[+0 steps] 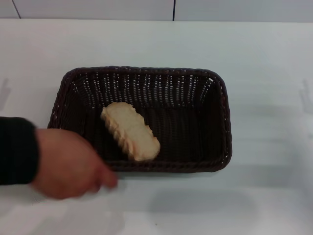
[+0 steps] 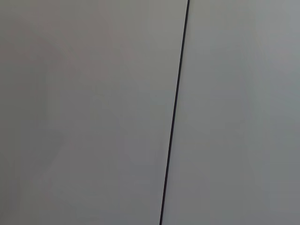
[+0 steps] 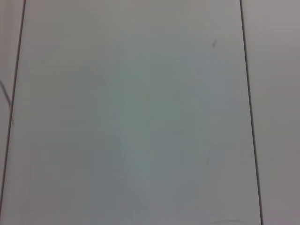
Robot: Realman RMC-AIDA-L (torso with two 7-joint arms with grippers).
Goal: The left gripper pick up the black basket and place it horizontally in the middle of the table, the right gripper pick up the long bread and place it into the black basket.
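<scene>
The black basket [image 1: 222, 112] lies lengthwise across the middle of the white table [image 1: 264, 58] in the head view. Inside it the long bread [image 1: 130, 130] rests at a slant on the basket floor, left of centre, its pale scalloped side showing. Neither gripper appears in any view. Both wrist views show only plain pale panels with thin dark seams.
A bare human hand [image 1: 68, 164] in a black sleeve [image 1: 17, 149] reaches in from the left, at the basket's near-left corner. The table's far edge meets a pale wall with dark seams [image 1: 173, 10].
</scene>
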